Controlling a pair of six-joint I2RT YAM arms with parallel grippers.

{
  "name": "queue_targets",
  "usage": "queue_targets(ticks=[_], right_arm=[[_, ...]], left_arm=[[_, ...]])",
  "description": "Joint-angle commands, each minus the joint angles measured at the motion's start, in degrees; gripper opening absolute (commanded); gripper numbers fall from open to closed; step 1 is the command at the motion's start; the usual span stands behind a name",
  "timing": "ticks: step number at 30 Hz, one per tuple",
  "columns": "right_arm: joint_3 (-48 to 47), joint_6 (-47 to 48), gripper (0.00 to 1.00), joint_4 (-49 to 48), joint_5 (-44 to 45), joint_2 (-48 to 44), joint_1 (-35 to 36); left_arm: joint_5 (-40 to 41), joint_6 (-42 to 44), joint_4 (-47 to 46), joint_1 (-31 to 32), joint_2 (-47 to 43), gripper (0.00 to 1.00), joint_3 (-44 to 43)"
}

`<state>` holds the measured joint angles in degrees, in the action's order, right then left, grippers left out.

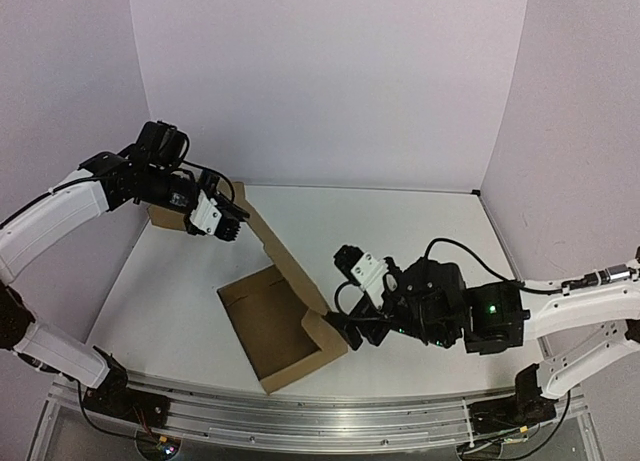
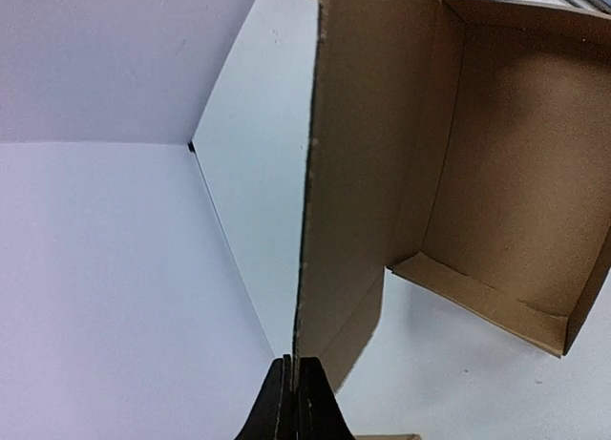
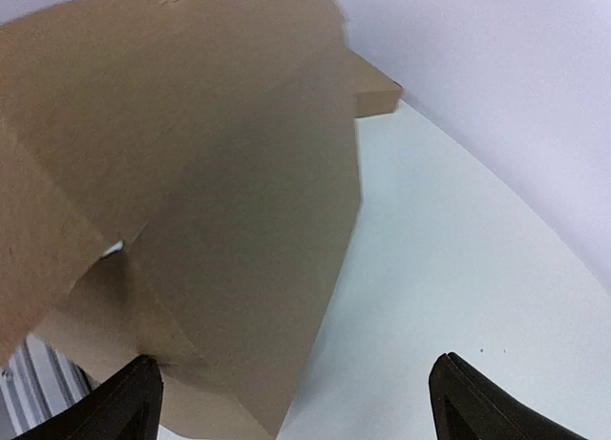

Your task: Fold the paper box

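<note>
Top external view is showing the paper box (image 1: pixel 275 326) lying on the white surface (image 1: pixel 420 231), its shallow tray sitting between the two sets of jaws and its tall lid panel (image 1: pixel 282 253) standing upright along the tray's right side. The left jaws are pinching the top edge of that panel; in the left wrist view they are pressing together on the thin cardboard edge, and the panel (image 2: pixel 348 173) is running straight away from them with the tray floor (image 2: pixel 516 173) opening off to one side. The right jaws are standing wide apart, holding nothing, with the box's outer wall (image 3: pixel 220 220) looming just ahead of them and one fingertip (image 3: pixel 129 402) sitting close to a lower corner; whether it is touching cannot be told. A second piece of brown cardboard (image 1: pixel 160 218) is lying behind the left jaws. The box is looking light and thin, stiff across its panels but hinging freely at the creases, so it is likely sliding easily when pushed. Gripping near an edge and bracing the tray seems wisest.
</note>
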<state>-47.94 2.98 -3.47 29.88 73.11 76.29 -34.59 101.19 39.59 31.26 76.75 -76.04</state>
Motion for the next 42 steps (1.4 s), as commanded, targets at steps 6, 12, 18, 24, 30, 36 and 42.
queue_targets(ticks=[6,12,18,24,30,36,42], right_arm=[[-1.63,-15.32,0.98,3.26,-3.78,-3.83,-14.23],[-2.96,-16.92,0.98,9.22,-6.62,-3.71,-19.46],[-3.58,-16.50,0.98,8.97,-9.53,-1.04,-23.31],[-4.75,-15.98,0.98,6.29,-11.70,2.01,-28.13],[-2.74,-12.55,0.98,-0.02,-19.85,2.65,-34.86],[-0.19,-8.21,0.93,-6.01,-25.87,4.32,-36.58],[-1.70,-3.89,0.84,-9.79,-32.52,7.81,-42.10]], left_arm=[[25.64,-31.67,6.30,7.66,10.53,0.00,-14.16],[33.64,-43.45,10.30,9.83,17.11,0.00,-23.64],[33.38,-47.45,12.27,11.46,19.38,0.00,-25.70],[35.99,-51.45,18.79,13.03,24.74,0.00,-35.11],[38.37,-50.52,20.80,13.68,25.55,0.04,-37.49],[39.47,-49.92,20.51,15.70,26.39,0.07,-38.54],[40.30,-46.69,15.51,15.76,26.46,0.22,-36.16]])
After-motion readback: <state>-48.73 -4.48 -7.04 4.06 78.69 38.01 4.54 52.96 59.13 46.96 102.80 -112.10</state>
